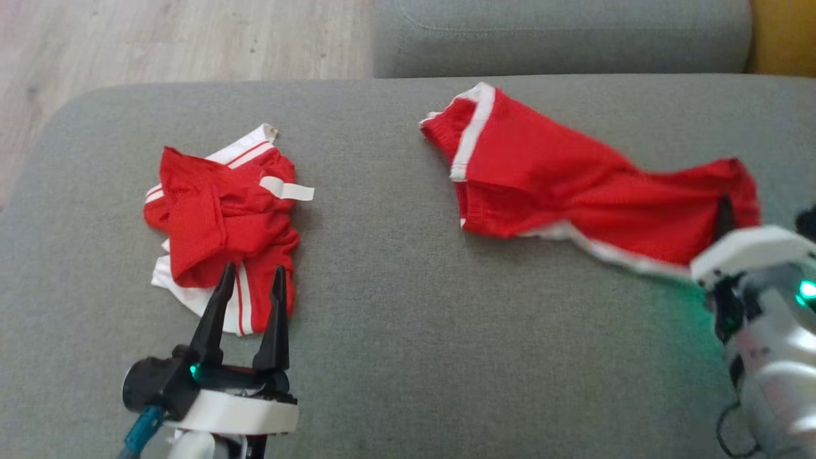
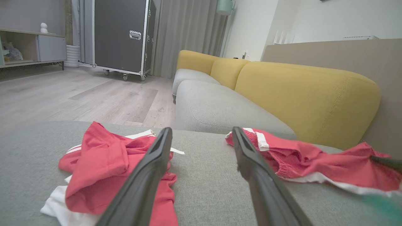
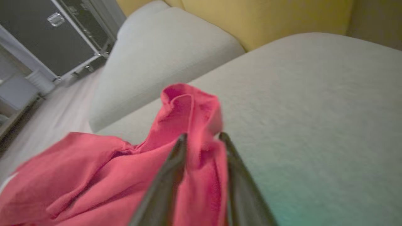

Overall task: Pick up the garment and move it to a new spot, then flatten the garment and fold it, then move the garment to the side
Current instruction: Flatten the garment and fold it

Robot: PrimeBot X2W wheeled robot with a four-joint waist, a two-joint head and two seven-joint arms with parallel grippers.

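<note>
The right gripper [image 3: 202,136] has its two fingers close together with a narrow gap, and a raised fold of the red garment [image 3: 94,175] fills that gap and touches both inner faces. Whether the fingers pinch the fold or merely flank it cannot be told. The fold stands up just past the fingertips.

The garment [image 1: 561,185] lies stretched out on the grey sofa seat [image 1: 408,319]. Its long axis runs from the right fingers away toward the robot's left and slightly farther out. Its white-striped end points away from those fingers, and its plain red end sits between them.

The left gripper [image 1: 254,271] has its fingers spread wide and holds nothing. Its fingertips reach over the near edge of a crumpled red and white piece of clothing [image 1: 223,217]; contact cannot be judged. From these fingers [image 2: 150,175] the garment [image 2: 314,163] lies well apart, off to their right side.
</note>
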